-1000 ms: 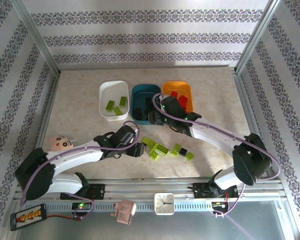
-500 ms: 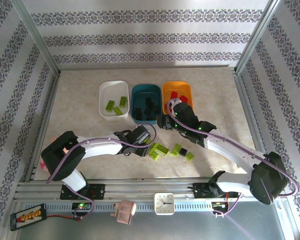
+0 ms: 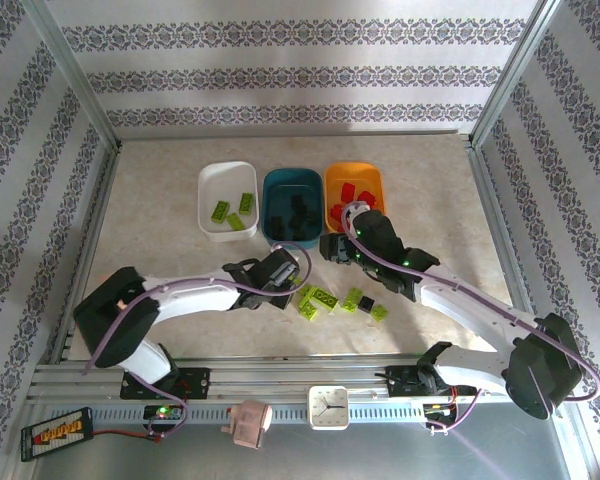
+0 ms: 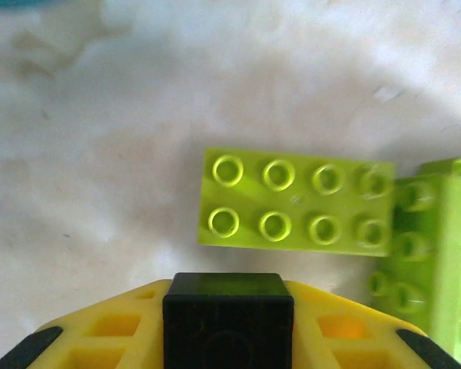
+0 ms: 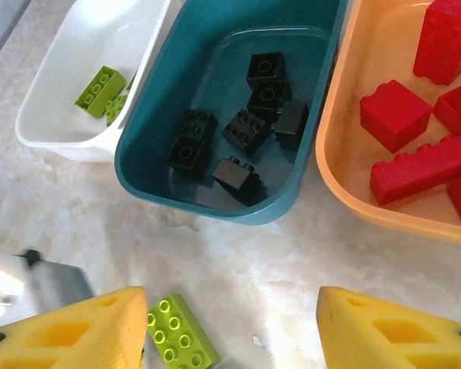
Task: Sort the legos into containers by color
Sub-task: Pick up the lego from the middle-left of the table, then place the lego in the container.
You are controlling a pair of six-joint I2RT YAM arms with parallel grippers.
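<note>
On the overhead camera I have the three containers in a row on the far half of the tabletop, about midway between its side edges. They are the white tub (image 3: 225, 183), the teal tub (image 3: 280, 188) and the orange tub (image 3: 355, 169), each just beside the next. My right wrist camera looks into them: lime bricks (image 5: 100, 88) in the white one, black bricks (image 5: 246, 129) in the teal one, red bricks (image 5: 396, 115) in the orange one.

The unsorted legos lie closer to the near edge, around the middle: a loose cluster of lime pieces (image 3: 320, 298) with one black piece (image 3: 366, 302) among them.

My right tool (image 5: 230, 311) hangs released, its yellow fingers (image 5: 384, 330) wide apart, over bare tabletop on the near side of the teal tub. A flat lime brick (image 5: 183, 336) lies studs up just beside one finger.

My left tool (image 4: 228, 286) sits at the left end of the cluster. Its fingers press against both sides of a small dark block (image 4: 228, 327), so I read it as clenched on that. Whether the block is a lego I cannot tell. Just beyond it an eight-stud lime brick (image 4: 292, 201) lies studs up, with a second lime brick (image 4: 434, 269) right at its end.
</note>
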